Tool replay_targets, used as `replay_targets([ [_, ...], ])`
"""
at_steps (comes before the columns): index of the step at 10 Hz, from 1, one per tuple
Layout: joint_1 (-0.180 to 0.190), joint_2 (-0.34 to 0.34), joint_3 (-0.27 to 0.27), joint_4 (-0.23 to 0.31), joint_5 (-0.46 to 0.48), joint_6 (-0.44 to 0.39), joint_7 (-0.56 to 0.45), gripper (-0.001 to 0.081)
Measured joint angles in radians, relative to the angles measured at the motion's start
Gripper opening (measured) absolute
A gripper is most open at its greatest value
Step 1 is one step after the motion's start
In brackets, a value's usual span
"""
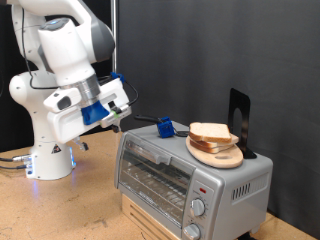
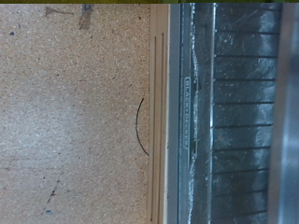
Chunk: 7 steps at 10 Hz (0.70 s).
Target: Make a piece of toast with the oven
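early stage: oven (image 1: pixel 190 175) door shut, nothing seen on rack inside. toast (image 1: pixel 211 133) sat on wooden plate (image 1: pixel 218 154) atop oven, untouched. tool (image 1: pixel 127 103) hovered off oven's upper corner at exterior view's left, holding nothing; open. wrist view showed only door edge and worktop (image 2: pixel 65 121).

Quick count from what I can see: one oven (image 1: pixel 190 172), silver, with two round knobs (image 1: pixel 196 208) on its front. On top of it there's one round wooden plate (image 1: pixel 217 154) with a stack of bread slices (image 1: pixel 211 133), looks like two, maybe three, hard to tell. One black-handled tool with a blue grip (image 1: pixel 164 127) at the plate's 9 o'clock. One robot arm (image 1: pixel 62 70), one wooden surface (image 1: pixel 60 208).
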<state>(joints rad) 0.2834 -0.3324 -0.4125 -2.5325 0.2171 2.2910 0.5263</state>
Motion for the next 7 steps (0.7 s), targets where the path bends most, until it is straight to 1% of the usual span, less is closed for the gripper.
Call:
replay_targets([
  [3,0.003,0.017,0.056,-0.007,-0.018,0.002,0.041,0.0682],
  [5,0.004,0.026,0.078,-0.015,-0.018,0.015,0.063,0.0682],
  [7,0.004,0.04,0.089,-0.02,-0.018,0.031,0.078,0.0682],
])
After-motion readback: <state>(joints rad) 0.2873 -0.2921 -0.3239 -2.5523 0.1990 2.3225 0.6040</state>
